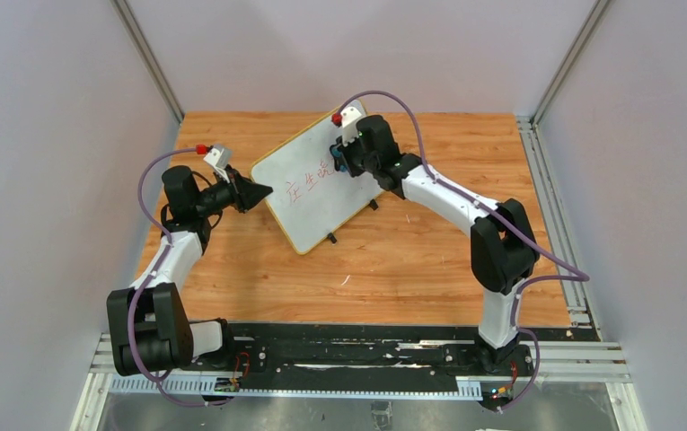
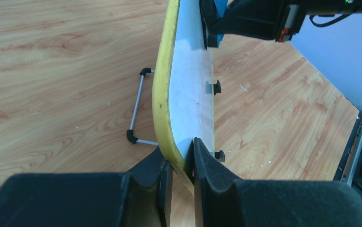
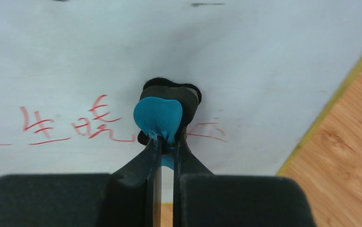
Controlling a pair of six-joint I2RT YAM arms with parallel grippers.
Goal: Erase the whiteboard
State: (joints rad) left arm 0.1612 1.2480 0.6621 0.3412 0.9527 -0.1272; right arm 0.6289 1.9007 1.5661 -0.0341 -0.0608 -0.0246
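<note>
The left pincer (image 2: 181,156) pinches the yellow left rim of the whiteboard (image 1: 303,215). The board stands mid-desk (image 1: 411,260), its long axis running near-left to far-right and its written face towards open wood on the near right. The right pincer (image 3: 167,142) clamps a blue eraser (image 3: 157,116) against the red characters (image 3: 93,125).

Left pincer (image 2: 181,153) clamped shut, left arm (image 1: 174,255) bent inward, right pincer (image 3: 167,142) pinched shut, right arm (image 1: 447,198) arched forward

Wood table (image 1: 411,260), whiteboard (image 1: 308,211) (red writing) atop
</note>
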